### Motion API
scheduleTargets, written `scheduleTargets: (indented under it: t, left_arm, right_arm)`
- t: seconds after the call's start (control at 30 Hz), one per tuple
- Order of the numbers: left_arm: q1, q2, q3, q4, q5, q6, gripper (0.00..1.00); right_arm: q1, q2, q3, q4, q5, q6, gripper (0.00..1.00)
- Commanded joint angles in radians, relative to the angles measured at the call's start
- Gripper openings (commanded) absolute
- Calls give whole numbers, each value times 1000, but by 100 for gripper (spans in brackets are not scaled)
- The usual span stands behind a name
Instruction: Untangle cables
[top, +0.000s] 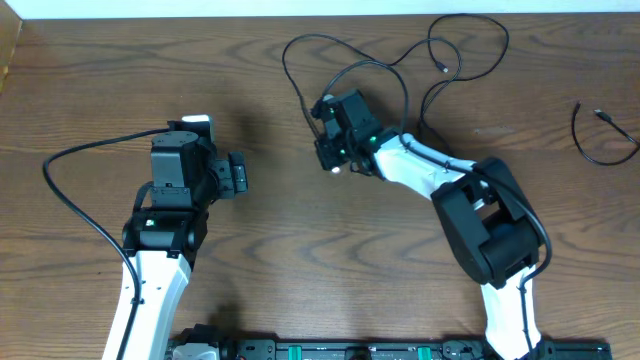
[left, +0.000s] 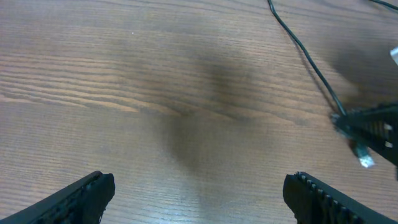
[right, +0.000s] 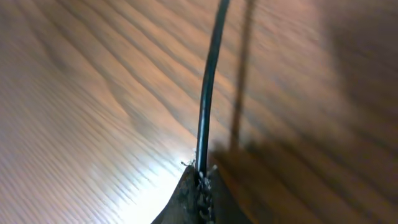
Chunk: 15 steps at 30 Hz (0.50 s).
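The brown wooden desk (top: 290, 240) lies bare between the two arms, giving the left pincer (top: 243, 177) open passage ahead. Farther right, the right pincer (right: 200, 186), clamped on a thin black cable (right: 208, 93), blocks that lane. Behind it, looped black cables (top: 404, 90) crowd the far centre. A curved black cable (top: 580, 138) lies well apart at the right edge.

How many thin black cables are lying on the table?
2 that I can tell apart: the looping black cable at the top middle, pinched in the right gripper, and a loose black cable at the right edge. The loops may hide more.
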Motion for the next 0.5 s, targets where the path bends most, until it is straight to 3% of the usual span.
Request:
scheduleTargets:
  t: [0.0,0.1,0.23,0.47]
  left_arm:
    - [5,-7,0,0,-13,-5,92]
    - [5,-7,0,0,-13,-5,92]
    - [5,-7,0,0,-13,-5,92]
    - [5,-7,0,0,-13,-5,92]
  right_arm:
    - [-55,-92,1,-85,14,18,1]
    - [-90,-158,1,-215,15,13,1]
    - [-151,-253,1,-373,27,-113,1]
    - [-296,-325,1,-491,382,-124,1]
